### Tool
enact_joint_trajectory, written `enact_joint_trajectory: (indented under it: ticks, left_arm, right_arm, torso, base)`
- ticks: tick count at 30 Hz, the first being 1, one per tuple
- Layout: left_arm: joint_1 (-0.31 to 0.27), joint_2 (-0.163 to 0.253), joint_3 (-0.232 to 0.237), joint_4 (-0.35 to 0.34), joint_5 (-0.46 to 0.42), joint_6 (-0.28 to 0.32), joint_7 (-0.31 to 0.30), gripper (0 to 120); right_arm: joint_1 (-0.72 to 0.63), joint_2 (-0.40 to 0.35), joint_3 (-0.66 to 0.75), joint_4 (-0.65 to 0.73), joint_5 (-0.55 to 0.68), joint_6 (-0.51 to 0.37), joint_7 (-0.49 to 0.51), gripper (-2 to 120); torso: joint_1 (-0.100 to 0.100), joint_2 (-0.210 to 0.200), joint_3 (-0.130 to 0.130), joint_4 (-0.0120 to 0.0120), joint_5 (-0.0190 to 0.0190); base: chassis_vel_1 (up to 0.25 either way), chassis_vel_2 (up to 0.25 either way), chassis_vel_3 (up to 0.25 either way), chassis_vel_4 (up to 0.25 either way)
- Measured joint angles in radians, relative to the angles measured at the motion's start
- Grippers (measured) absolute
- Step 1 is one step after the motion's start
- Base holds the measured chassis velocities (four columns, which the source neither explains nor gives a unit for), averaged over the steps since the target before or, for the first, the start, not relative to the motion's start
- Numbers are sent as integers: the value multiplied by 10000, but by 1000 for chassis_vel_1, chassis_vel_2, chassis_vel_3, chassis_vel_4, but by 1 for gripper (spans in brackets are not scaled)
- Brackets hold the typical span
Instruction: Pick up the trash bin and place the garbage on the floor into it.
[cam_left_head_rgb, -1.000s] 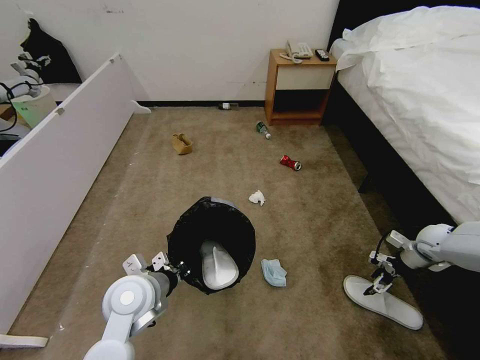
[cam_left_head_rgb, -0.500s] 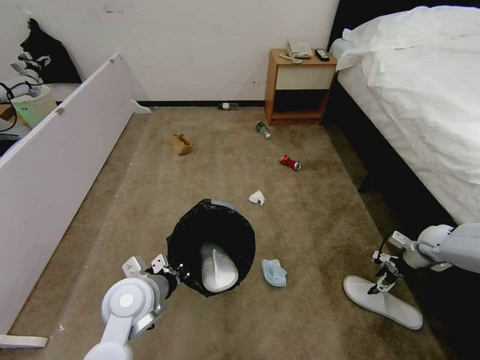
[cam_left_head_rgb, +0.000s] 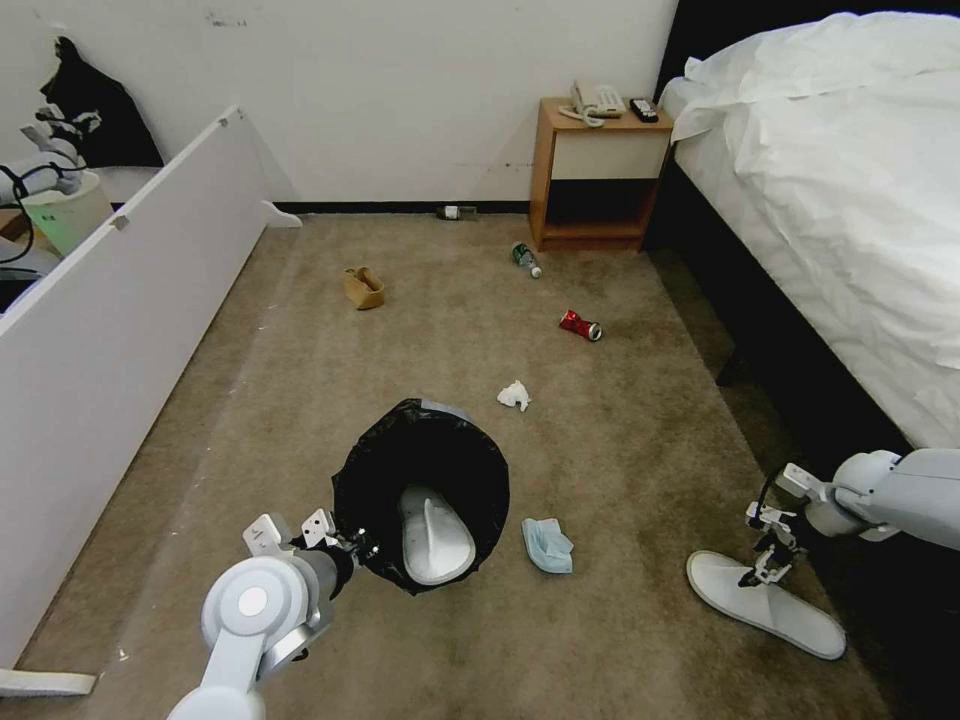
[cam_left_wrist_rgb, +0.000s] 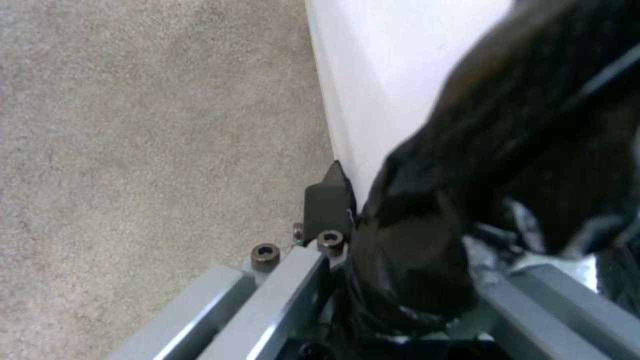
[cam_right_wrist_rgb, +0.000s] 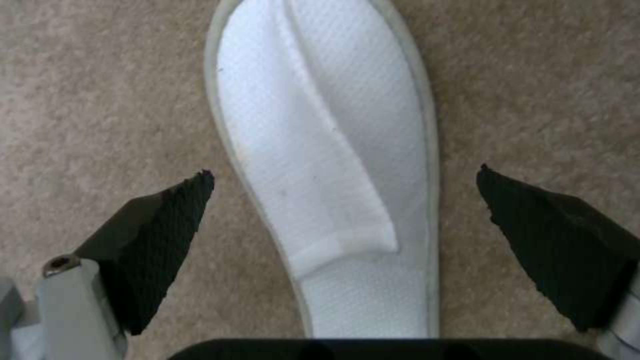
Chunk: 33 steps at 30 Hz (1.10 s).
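The trash bin (cam_left_head_rgb: 420, 470), white with a black bag over its rim, hangs low at the near left with a white slipper (cam_left_head_rgb: 435, 535) inside. My left gripper (cam_left_head_rgb: 352, 548) is shut on the bin's rim; in the left wrist view its fingers (cam_left_wrist_rgb: 328, 205) pinch the black bag (cam_left_wrist_rgb: 467, 190) against the bin's white side (cam_left_wrist_rgb: 373, 75). My right gripper (cam_left_head_rgb: 768, 555) is open just above a second white slipper (cam_left_head_rgb: 765, 603) on the floor (cam_left_head_rgb: 620, 470); its pads (cam_right_wrist_rgb: 167, 225) straddle that slipper (cam_right_wrist_rgb: 333, 150). Blue face mask (cam_left_head_rgb: 547, 545), tissue (cam_left_head_rgb: 514, 395), red can (cam_left_head_rgb: 581, 325), bottle (cam_left_head_rgb: 526, 259) and brown paper bag (cam_left_head_rgb: 364, 288) lie on the carpet.
A bed (cam_left_head_rgb: 850, 190) with white sheets runs along the right. A wooden nightstand (cam_left_head_rgb: 598, 175) stands at the back wall, with another bottle (cam_left_head_rgb: 458, 212) by the skirting. A white panel (cam_left_head_rgb: 120, 340) slants along the left.
The right gripper has sunk slightly toward the slipper on the floor. The bin and left gripper have dropped a little.
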Motion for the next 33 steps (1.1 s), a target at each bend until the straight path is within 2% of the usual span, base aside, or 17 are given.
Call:
enact_joint_trajectory:
  ticks: [7,33]
  left_arm:
    - [-22,-15,-2,-1,58,0,7,0]
    - [-136,-59,42,225,218,0,148,0]
  right_arm:
    - [-112,8,-41,62,-54,-77,-492,100]
    - [-177,-238,-177,-56,70,-54,-381,100]
  torso:
    - [0,0,0,-2,0]
    - [0,0,0,-1,0]
  base:
    - [0,0,0,0]
    - [0,0,0,0]
